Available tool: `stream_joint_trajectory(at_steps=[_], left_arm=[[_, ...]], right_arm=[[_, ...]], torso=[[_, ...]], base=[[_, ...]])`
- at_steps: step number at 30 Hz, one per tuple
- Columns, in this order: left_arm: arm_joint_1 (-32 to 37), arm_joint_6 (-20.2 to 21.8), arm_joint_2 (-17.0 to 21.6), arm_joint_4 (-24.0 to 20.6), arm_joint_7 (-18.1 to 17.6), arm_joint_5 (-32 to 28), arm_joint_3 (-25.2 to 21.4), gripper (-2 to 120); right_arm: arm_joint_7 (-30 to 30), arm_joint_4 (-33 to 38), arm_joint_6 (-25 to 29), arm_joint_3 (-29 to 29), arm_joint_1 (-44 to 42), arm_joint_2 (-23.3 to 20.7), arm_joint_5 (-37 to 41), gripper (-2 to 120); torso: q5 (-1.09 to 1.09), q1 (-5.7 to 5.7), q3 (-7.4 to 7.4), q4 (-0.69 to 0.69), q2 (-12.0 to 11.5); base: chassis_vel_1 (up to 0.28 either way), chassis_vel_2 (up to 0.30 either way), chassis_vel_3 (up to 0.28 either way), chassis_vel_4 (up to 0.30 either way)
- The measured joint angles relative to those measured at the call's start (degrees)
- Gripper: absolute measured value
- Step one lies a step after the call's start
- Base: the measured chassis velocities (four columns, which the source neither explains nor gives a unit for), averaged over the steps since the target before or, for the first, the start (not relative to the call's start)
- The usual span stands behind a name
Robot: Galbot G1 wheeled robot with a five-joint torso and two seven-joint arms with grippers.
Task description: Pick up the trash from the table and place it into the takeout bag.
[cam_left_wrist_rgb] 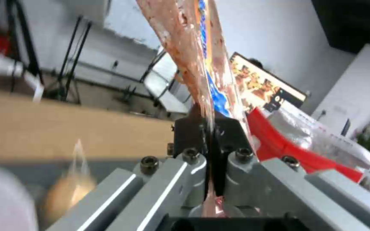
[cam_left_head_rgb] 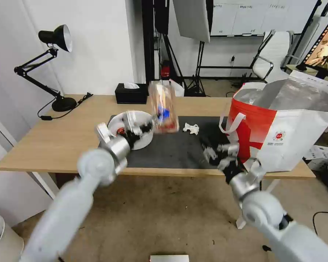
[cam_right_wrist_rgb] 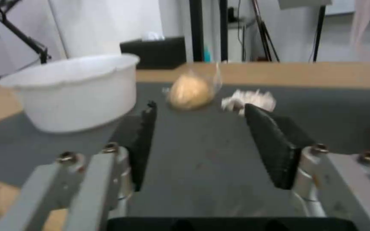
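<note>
Left tool (cam_left_head_rgb: 152,125) pinched shut on plastic wrapper (cam_left_head_rgb: 164,107) edge, lifted over mat, takeout bag (cam_left_head_rgb: 280,127) at 3 o'clock. Right tool (cam_right_wrist_rgb: 198,141) wide open, empty. Thin grip: wrapper could slip, spilling scraps

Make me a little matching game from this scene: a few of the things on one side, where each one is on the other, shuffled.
Things:
1. plastic wrapper
2. white bowl
3. crumpled tissue
4. takeout bag

Places:
A. standing at the table's right end
B. lying on the dark mat by the bag
C. lifted in the left gripper
D. on the mat's left part

Pairs: 1-C, 2-D, 3-B, 4-A
</note>
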Motion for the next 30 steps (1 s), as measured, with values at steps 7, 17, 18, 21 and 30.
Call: stream_joint_trajectory(at_steps=[7,17,18,21,30], left_arm=[[-22.4,-4.3,-4.9,11.2,-2.7,-0.4,18.9,0],[-39.8,-5.6,-29.2,37.3,2.2,11.2,31.7,0],[-40.2,-5.6,-30.7,38.7,3.1,12.9,32.1,0],[-41.4,-6.4,-32.6,41.6,6.2,18.4,34.7,0],[-40.6,-8.8,-32.4,42.5,13.1,33.4,41.4,0]], right_arm=[[0.6,0.1,-1.6,-1.6,-0.8,2.6,-1.9,80],[0.6,0.8,-2.4,-1.6,-1.8,3.0,-3.3,100],[0.5,0.9,-2.4,-1.6,-2.0,3.0,-3.5,100],[0.3,0.9,-2.4,-1.6,-2.4,3.4,-3.9,100],[0.1,1.2,-2.0,-1.5,-4.3,4.5,-5.3,100]], torso=[[0.04,0.01,0.01,-0.02,0.0],[0.05,0.02,0.01,-0.06,0.0],[0.06,0.02,0.00,-0.07,0.0],[0.06,0.01,0.00,-0.07,0.0],[0.03,0.01,0.00,-0.03,0.0]], base=[[0.000,0.000,0.000,0.000],[0.000,0.000,0.000,0.000],[0.000,0.000,0.000,0.000],[0.000,0.000,0.000,0.000],[0.000,0.000,0.000,0.000]])
